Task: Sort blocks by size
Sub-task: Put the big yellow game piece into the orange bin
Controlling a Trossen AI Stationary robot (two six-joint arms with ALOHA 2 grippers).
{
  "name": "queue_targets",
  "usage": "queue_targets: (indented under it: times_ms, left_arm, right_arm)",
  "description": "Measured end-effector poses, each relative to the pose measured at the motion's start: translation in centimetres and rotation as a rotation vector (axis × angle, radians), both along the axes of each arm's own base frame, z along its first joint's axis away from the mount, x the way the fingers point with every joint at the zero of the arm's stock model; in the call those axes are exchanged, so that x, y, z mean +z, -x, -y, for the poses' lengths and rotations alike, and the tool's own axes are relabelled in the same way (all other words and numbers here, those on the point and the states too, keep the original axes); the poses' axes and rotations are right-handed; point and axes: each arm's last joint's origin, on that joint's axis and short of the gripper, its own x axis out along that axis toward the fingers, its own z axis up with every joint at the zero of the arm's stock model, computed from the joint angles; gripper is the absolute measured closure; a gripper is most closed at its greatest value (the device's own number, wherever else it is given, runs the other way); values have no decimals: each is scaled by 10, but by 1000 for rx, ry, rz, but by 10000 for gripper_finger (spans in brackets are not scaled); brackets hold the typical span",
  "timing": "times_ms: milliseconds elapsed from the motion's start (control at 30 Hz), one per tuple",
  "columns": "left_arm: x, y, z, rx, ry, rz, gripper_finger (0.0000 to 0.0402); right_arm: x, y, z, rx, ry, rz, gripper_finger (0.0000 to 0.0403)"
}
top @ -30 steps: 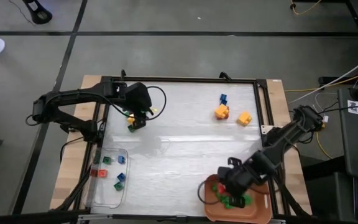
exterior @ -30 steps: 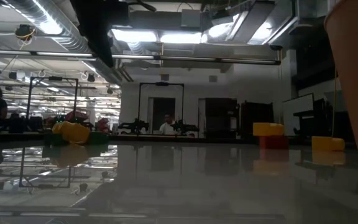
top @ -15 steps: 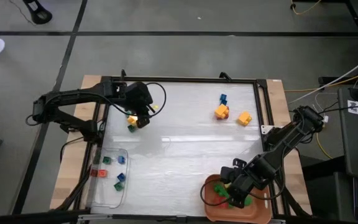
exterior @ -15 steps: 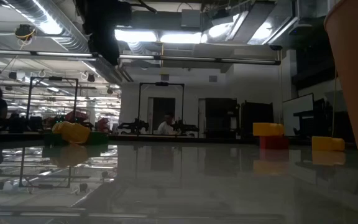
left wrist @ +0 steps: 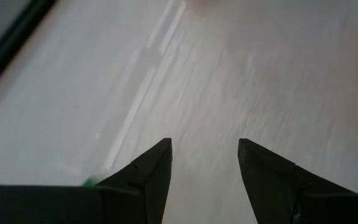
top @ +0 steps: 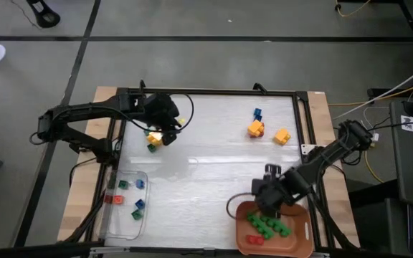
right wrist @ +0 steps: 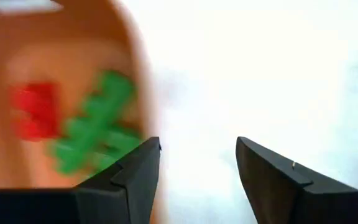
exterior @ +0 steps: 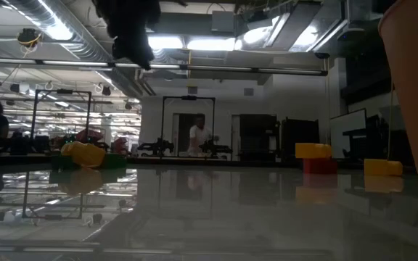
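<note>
My left gripper (top: 165,135) stands open above the table's far left (left wrist: 204,165), with nothing between its fingers. A yellow block (top: 153,139) and a green block (top: 151,148) lie on the table just beside it. My right gripper (top: 266,201) points down and is open, over the far rim of the orange tray (top: 300,244). The table shows between its fingers (right wrist: 197,168). In the tray lie green multi-stud bricks (top: 271,226) (right wrist: 98,124) and a red brick (top: 253,239) (right wrist: 35,112).
A blue block (top: 257,114), a yellow block on a red one (top: 255,129) and another yellow block (top: 282,136) lie at the far right. A clear tray (top: 113,222) at the near left holds several tiny cubes. A black frame (top: 206,92) rims the table.
My right gripper has moved from over the orange tray's middle toward the table's far edge, to the tray's far rim. The green and red bricks now lie uncovered in the tray. My left gripper has tipped up a little beside the yellow block.
</note>
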Motion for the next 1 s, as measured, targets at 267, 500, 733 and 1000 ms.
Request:
queue_targets:
  times_ms: [267, 500, 733, 1000]
  left_arm:
    - [7, -8, -2, -3, -30, 108, 231]
    - [4, -17, -5, 9, -26, 132, 231]
    - [-15, -34, -9, -24, -37, 63, 231]
    - [-22, -38, -10, -69, -67, 30, 231]
  right_arm:
    - [1, -15, 52, 64, 312, -35, 192]
    - [2, -37, 109, -123, 406, -13, 192]
    - [2, -46, 168, -335, 384, -26, 192]
    - [2, -53, 230, -577, 252, 62, 192]
